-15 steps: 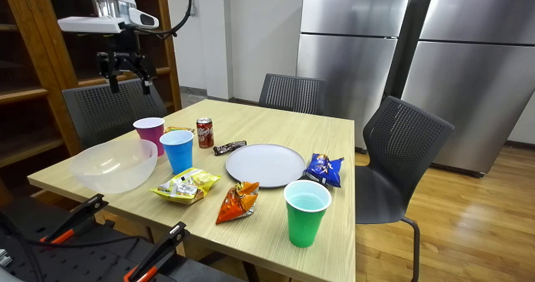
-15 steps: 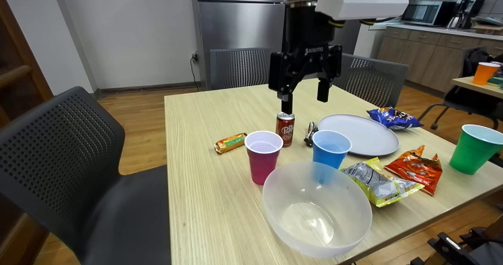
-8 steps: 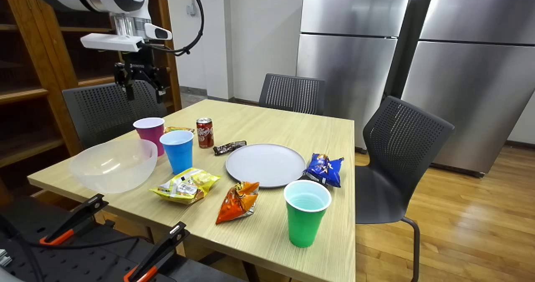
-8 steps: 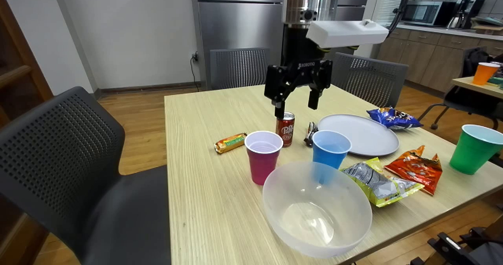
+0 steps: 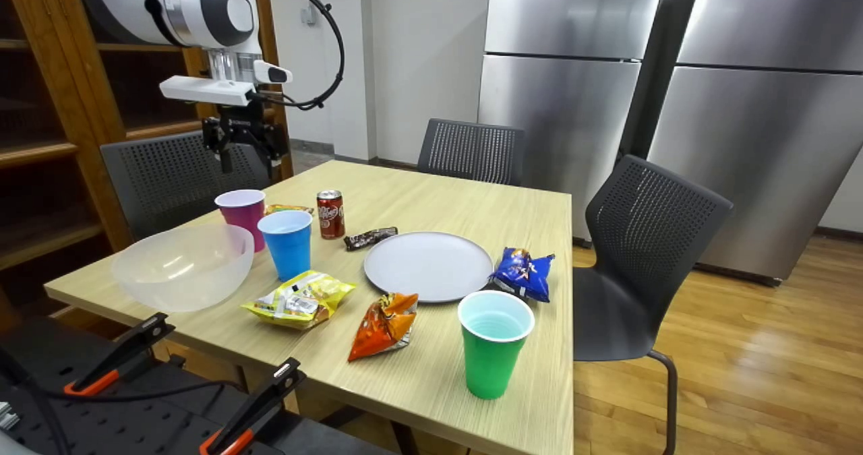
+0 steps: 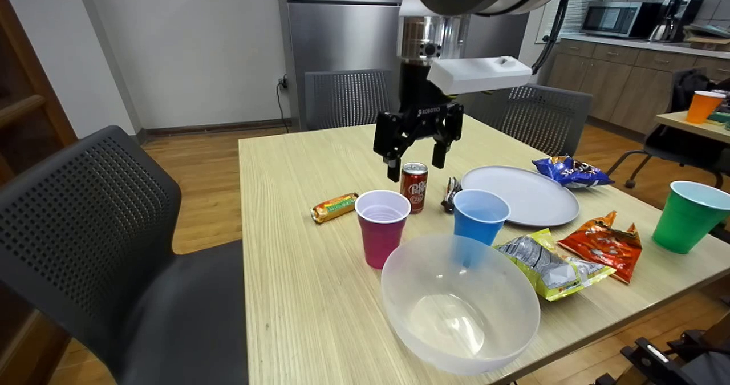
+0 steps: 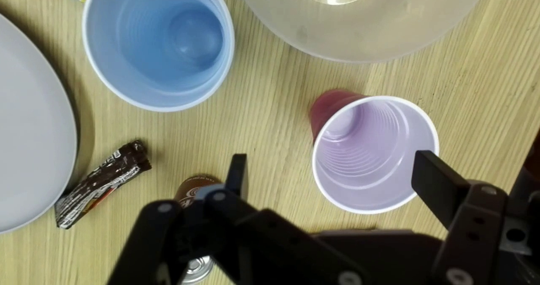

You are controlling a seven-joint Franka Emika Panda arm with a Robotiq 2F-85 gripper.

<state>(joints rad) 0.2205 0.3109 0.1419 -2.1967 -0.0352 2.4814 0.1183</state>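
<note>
Purple cup (image 7: pixel 371 150) sits lower than your gripper (image 7: pixel 332 169), jaws wide apart; in your wrist view, red can (image 7: pixel 187 191) stands at eight o'clock from it.

In an exterior view, the gripper (image 6: pixel 416 163) hung with jaws apart over the bench (image 6: pixel 302 294), where a red can (image 6: pixel 415 188), a purple cup (image 6: pixel 382 234), a blue cup (image 6: pixel 481 219) and a translucent bowl (image 6: pixel 410 322) stood.

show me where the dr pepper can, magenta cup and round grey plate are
Dr Pepper can (image 6: pixel 414 190), in an exterior view: its printed side
Magenta cup (image 7: pixel 368 154), in the wrist view: inner wall
Round grey plate (image 5: pixel 429 267), in an exterior view: bare flat centre
</note>
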